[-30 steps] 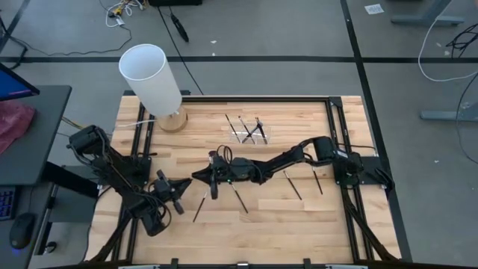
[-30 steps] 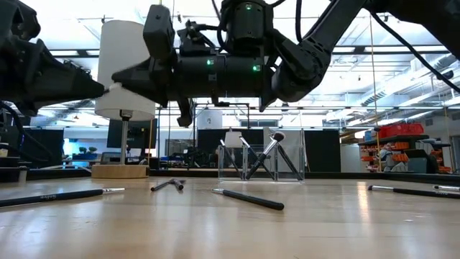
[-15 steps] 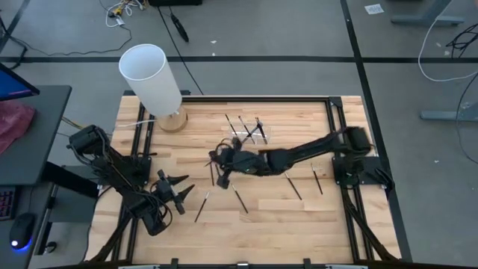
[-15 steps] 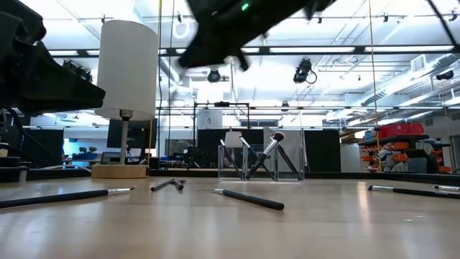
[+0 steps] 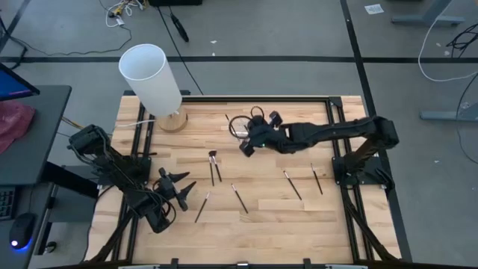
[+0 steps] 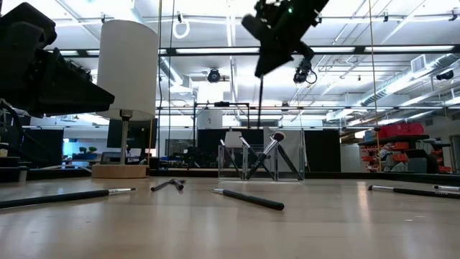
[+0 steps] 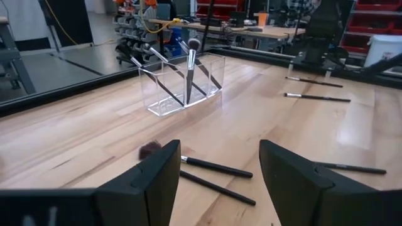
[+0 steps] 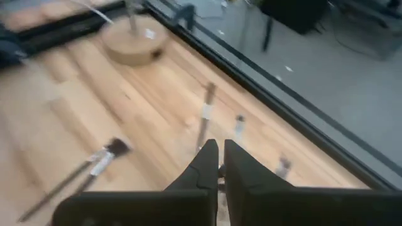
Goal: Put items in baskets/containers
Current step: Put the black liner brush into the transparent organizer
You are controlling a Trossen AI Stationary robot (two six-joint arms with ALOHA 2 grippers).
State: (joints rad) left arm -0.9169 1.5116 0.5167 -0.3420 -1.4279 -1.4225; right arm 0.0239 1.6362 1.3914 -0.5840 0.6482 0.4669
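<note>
My right gripper (image 5: 243,147) (image 6: 259,70) is high above the table, shut on a thin dark brush (image 6: 260,122) that hangs straight down by the clear container (image 5: 251,133) (image 6: 260,162). That container stands on the far middle of the table with a few brushes leaning inside it. My left gripper (image 5: 181,187) (image 7: 220,154) stands open near the table's left near corner, with nothing between its fingers. Loose brushes lie flat on the wood: a pair (image 5: 214,167), one (image 5: 202,208), one (image 5: 239,198) and two on the right (image 5: 292,184). My right gripper pinches the brush's upper end (image 6: 260,80) between its two shut fingers, which slant down from the table's right side. The brush hangs upright below the fingers, lifted clear of the table. Which end of the brush is up, I cannot tell.
A tall white cylinder on a wooden base (image 5: 152,77) (image 6: 128,68) stands at the far left corner. A black frame (image 5: 332,112) borders the tabletop. Bare wood lies between the loose brushes and the near edge.
My left gripper has opened and stayed where it was. My right gripper, shut, has left the spot beside my left gripper, risen high and swung toward the far right to the clear container, tipping as it went. The brush has gone with it, lifted clear.
</note>
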